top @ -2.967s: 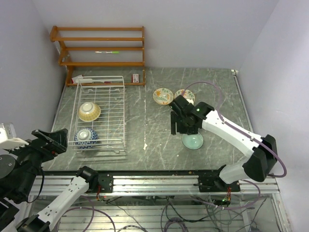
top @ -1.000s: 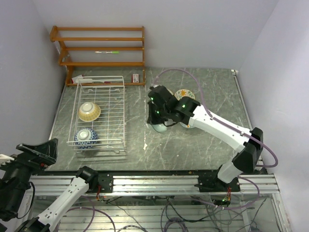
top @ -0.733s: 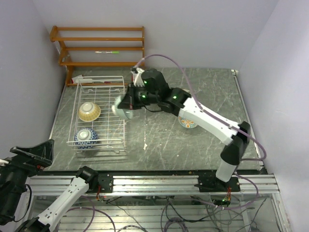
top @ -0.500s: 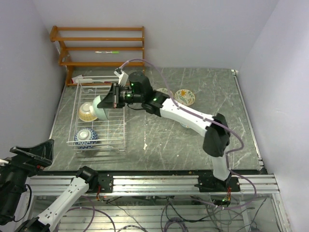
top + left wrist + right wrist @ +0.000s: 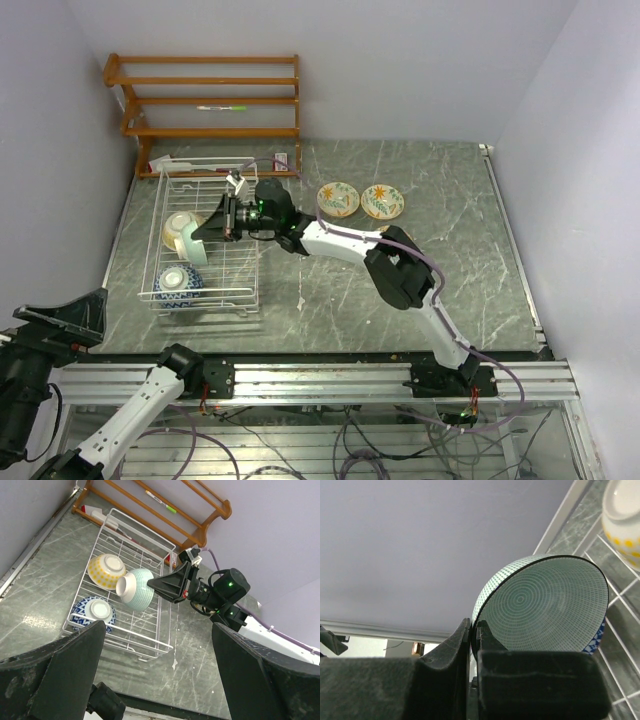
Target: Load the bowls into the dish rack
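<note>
At the lower left of the top view the left pincer [image 5: 157, 626] hangs back off the tabletop [image 5: 330, 290], its fingers spread wide and holding nothing. That probably leaves the way free for the other arm's long reach across.

Next comes the rack [image 5: 228, 285], along the left side of the tabletop. The yellow bowl [image 5: 176, 226] sits in its middle and the blue bowl [image 5: 178, 284] at its near end. Both are foot up, the way bowls drain.

Just right of the yellow bowl, above the middle of the rack, is the mint bowl [image 5: 196, 245]. It is tipped on its side, with its pale foot toward the yellow bowl and its mouth toward the arm. Whether it touches the wires or the yellow bowl cannot be told.

The right pincer [image 5: 474, 625] pinches the mint bowl's rim, one finger inside and one outside. A rim hold of this kind seems meant to let the bowl be turned and set down between its neighbours. The free space looks narrow, so a knock against the yellow bowl is the risk.

Further right, near the back of the tabletop, two bowls [image 5: 338, 198] wait mouth up, just beside each other and well apart from the rack.
</note>
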Action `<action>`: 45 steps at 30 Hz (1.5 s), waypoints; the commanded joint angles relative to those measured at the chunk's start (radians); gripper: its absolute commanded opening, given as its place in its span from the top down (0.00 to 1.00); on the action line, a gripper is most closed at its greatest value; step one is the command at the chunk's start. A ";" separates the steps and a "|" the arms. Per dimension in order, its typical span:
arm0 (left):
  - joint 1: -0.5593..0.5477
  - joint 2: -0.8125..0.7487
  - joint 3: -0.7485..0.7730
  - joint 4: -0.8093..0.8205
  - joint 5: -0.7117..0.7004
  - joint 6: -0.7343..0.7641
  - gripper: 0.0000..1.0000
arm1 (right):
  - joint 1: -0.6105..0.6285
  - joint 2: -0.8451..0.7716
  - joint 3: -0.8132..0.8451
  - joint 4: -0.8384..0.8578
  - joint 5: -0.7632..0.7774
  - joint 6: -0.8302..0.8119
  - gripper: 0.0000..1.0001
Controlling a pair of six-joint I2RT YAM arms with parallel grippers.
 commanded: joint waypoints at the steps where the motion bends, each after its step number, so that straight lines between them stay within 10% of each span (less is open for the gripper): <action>1: -0.007 0.024 0.018 -0.008 -0.026 0.003 0.01 | -0.029 -0.014 -0.018 0.147 -0.004 0.037 1.00; 27: -0.008 0.033 0.007 -0.018 -0.030 0.014 0.01 | -0.082 0.013 -0.329 0.262 0.020 0.160 0.88; 45: -0.008 0.027 -0.021 -0.016 -0.017 -0.007 0.01 | -0.112 -0.069 -0.376 0.053 0.068 0.029 0.78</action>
